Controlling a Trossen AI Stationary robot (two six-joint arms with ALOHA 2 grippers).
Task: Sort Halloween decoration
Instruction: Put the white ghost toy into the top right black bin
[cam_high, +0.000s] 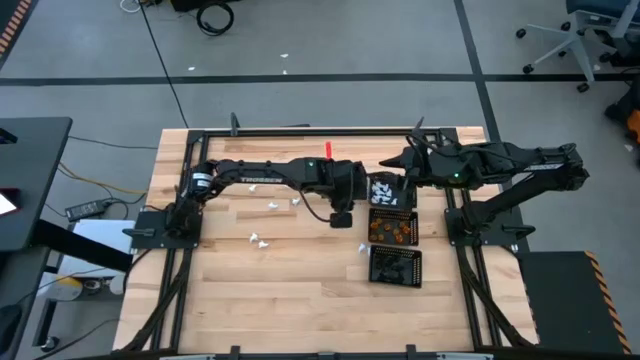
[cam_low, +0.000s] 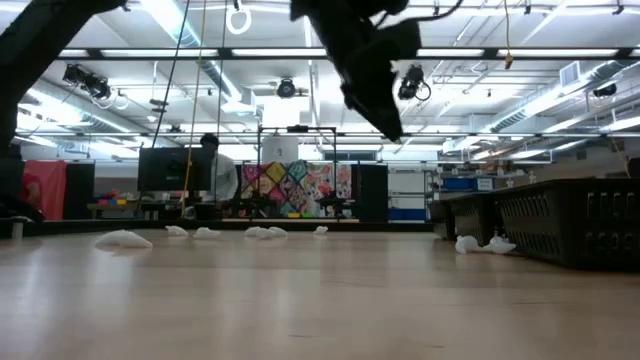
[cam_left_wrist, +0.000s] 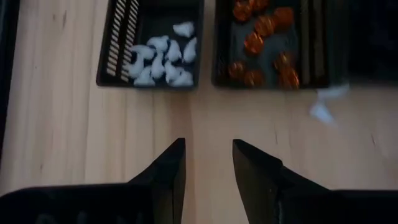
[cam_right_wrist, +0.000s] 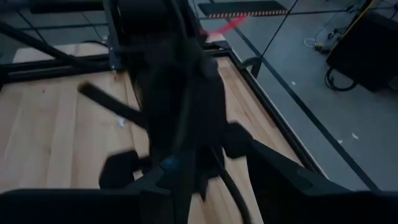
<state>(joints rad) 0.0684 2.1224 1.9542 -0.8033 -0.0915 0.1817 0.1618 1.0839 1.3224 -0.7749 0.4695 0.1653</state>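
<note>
White trinkets (cam_left_wrist: 159, 59): about ten counted in the left wrist view, small, rounded, soft-edged lumps, heaped in one black mesh tray (cam_left_wrist: 118, 43); orange trinkets (cam_left_wrist: 261, 40): about nine, knobbly round shapes, in the adjoining tray (cam_left_wrist: 217, 68), the two trays side by side and touching or nearly so; black trinkets (cam_high: 395, 266): a dark pile in the third tray (cam_high: 374, 275), count cannot be told against the mesh. Trays: three, square, slotted plastic walls, set in a row on the table's right half in the high view. Loose white pieces on the bare wood: about five in the high view, two near the table's middle (cam_high: 283, 203), two toward the front (cam_high: 259, 241), one just beside the orange tray (cam_high: 364, 248); that last piece shows blurred in the left wrist view (cam_left_wrist: 323, 109).

Table (cam_high: 290, 290): pale wooden planks, visible grain, framed by black metal rails.

Left gripper (cam_left_wrist: 208, 163): raised above the wood just beside the white and orange trays; its two dark wedge-shaped fingers (cam_left_wrist: 171, 168) stand partly apart with bare table showing between them, nothing held.

Right gripper (cam_high: 392, 162): reaches in over the far end of the tray row, near the white tray; whether its fingers are apart or closed, cannot tell.
</note>
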